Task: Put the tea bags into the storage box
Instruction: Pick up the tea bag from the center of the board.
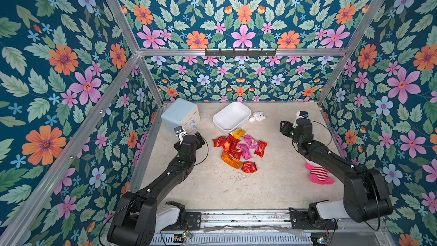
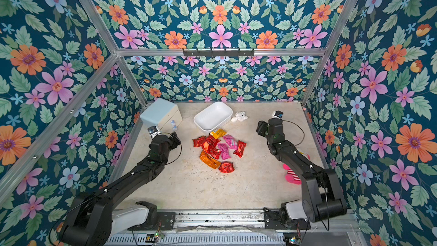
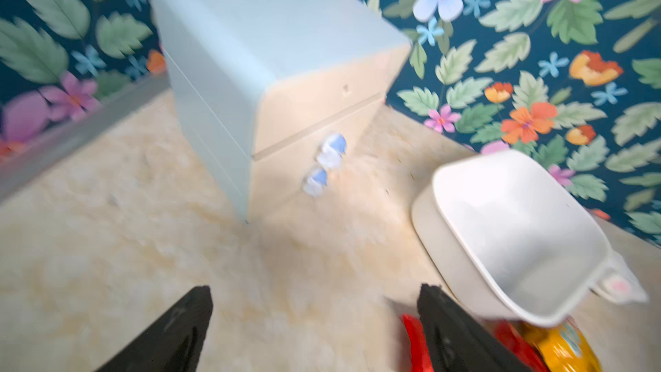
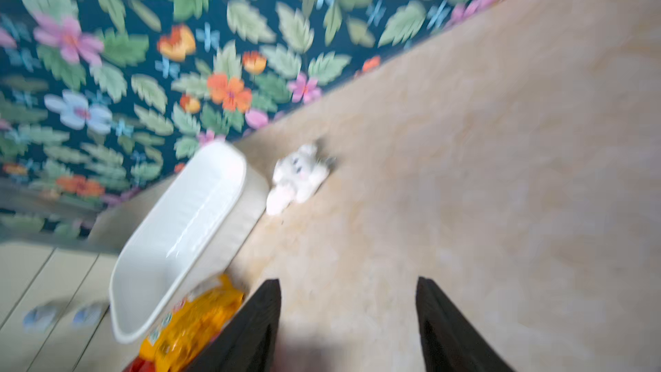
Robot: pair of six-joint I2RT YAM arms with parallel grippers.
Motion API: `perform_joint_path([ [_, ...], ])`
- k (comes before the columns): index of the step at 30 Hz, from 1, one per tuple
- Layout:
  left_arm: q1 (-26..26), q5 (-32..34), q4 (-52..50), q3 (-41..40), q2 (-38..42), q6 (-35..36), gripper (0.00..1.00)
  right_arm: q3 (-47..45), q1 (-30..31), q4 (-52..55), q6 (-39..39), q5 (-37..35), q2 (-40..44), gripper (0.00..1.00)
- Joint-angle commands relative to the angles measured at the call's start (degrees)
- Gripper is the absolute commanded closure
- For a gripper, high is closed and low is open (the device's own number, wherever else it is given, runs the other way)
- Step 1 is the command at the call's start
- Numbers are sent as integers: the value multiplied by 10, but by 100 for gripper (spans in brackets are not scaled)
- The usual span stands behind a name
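Note:
The tea bags (image 1: 238,149) lie in a loose heap of red, pink, orange and yellow foil packets mid-table in both top views (image 2: 218,150). Just behind them sits the white storage box (image 1: 233,114), with nothing in it. My left gripper (image 3: 316,291) hovers left of the heap, open, with bare table between its fingers. A red tea bag (image 3: 415,345) lies beside one finger. My right gripper (image 4: 347,282) is to the right of the box, open over bare table. A yellow tea bag (image 4: 193,323) rests against the storage box (image 4: 179,230).
A pale blue cabinet (image 1: 181,114) with two knobs stands at the back left, close to the left wrist. Right of the box lies a small white plush (image 1: 257,116). A pink striped plush (image 1: 318,173) lies under the right arm. Floral walls close in three sides.

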State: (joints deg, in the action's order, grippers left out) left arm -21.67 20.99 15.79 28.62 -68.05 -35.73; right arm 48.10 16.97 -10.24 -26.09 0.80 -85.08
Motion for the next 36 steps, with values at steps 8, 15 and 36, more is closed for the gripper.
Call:
perform_joint_path([
  [8, -63, -50, 30, 14, -62, -99, 3, 97, 97, 164, -37, 41, -153, 30],
  [15, -68, -68, 58, 5, -83, -106, 3, 108, 117, 185, -39, 18, -184, 29],
  [36, -68, -61, 41, -24, -50, -108, 2, 142, 119, 212, -29, -17, -124, 84],
])
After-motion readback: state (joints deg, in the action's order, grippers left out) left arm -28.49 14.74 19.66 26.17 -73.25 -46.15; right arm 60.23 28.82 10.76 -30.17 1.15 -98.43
